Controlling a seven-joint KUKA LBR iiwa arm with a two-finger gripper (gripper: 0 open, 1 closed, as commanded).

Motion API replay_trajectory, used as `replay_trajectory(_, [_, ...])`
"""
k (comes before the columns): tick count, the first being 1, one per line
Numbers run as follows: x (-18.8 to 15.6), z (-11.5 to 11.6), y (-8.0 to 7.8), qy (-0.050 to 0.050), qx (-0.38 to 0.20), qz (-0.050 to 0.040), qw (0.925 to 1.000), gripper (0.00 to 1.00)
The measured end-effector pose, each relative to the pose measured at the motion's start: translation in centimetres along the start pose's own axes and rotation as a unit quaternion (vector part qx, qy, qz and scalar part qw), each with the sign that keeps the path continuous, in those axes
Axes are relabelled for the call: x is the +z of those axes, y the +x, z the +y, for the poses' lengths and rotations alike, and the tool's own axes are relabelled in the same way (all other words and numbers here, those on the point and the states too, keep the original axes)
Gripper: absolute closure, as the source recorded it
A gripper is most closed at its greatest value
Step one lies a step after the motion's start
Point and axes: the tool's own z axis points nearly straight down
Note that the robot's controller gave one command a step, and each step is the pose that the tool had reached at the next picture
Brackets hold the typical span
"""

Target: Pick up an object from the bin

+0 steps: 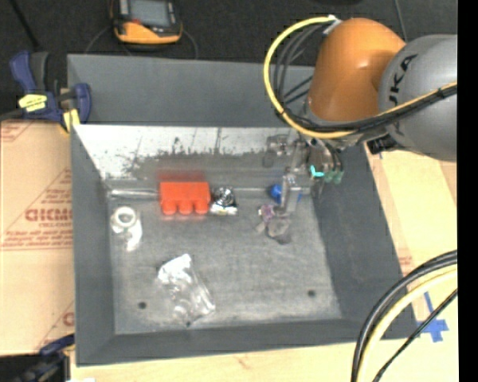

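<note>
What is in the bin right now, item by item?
orange-red lobed plastic block: one, orange-red, centre, near far wall
small black-and-white shiny piece: one, black-white, right of block
clear ring-shaped roll: one, whitish, left side
crumpled clear plastic bag: one, transparent, front left
small blue piece: one, blue, beside the gripper
small clear-and-purple piece: one, purplish, just in front of gripper
grey metal bin: one, grey, around everything
gripper: one, metallic, right of centre
arm's orange cover: one, orange, upper right

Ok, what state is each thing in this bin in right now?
Gripper: down in the bin, beside the blue piece.
Small clear piece: just below the gripper, hold unclear.
Orange block: lying flat, untouched.
White roll: lying free.
Clear bag: crumpled, lying free.
</note>
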Motion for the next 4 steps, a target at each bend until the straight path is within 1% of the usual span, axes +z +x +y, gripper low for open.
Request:
replay_trajectory(1, [11.0,-5.4,1.0,0.0,0.08,-0.0007,0.9968,0.0])
replay_trajectory(2, [13.0,-4.2,-0.2,0.001,0.073,-0.0073,0.9973,0.0])
replay_trajectory(3, [12.8,-4.3,-0.2,0.001,0.072,-0.0082,0.9973,1.0])
replay_trajectory(4, [0.1,-5.4,-1.1,0.0,0.079,-0.0089,0.9968,1.0])
